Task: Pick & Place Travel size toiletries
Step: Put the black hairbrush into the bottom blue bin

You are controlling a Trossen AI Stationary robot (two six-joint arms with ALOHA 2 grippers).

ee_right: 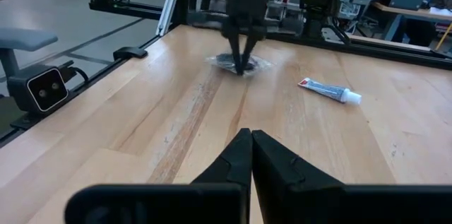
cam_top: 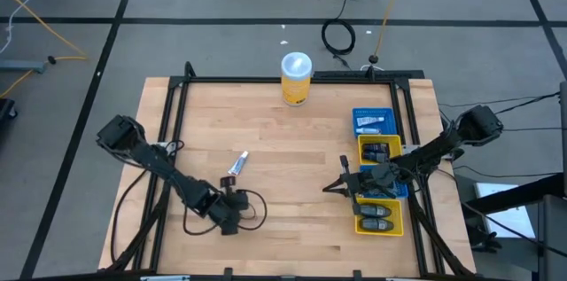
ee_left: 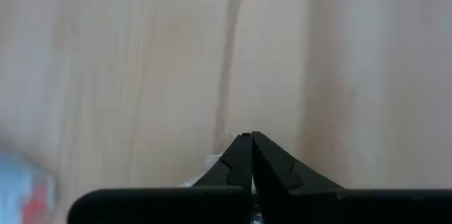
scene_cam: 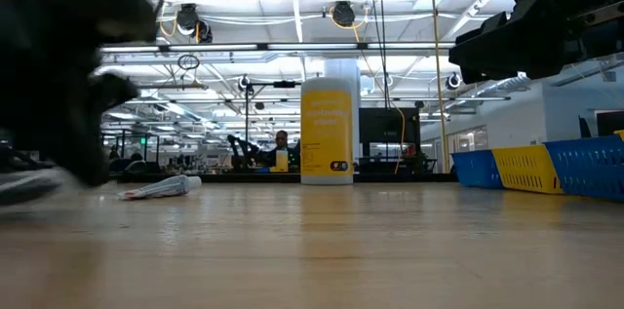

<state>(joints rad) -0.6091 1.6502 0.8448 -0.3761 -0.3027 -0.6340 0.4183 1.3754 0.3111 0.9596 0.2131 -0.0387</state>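
Tube white, blue-marked, flat on table; left tool closed, possibly pinching clear wrapper; right tool closed.

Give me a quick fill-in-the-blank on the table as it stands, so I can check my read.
1. The canister with the white lid is ___.
2. The left gripper is shut on an item wrapped in ___ plastic.
3. The tube lies on the ___, not in a bin.
4. The right gripper is ___.
Missing: yellow; clear; table; shut.
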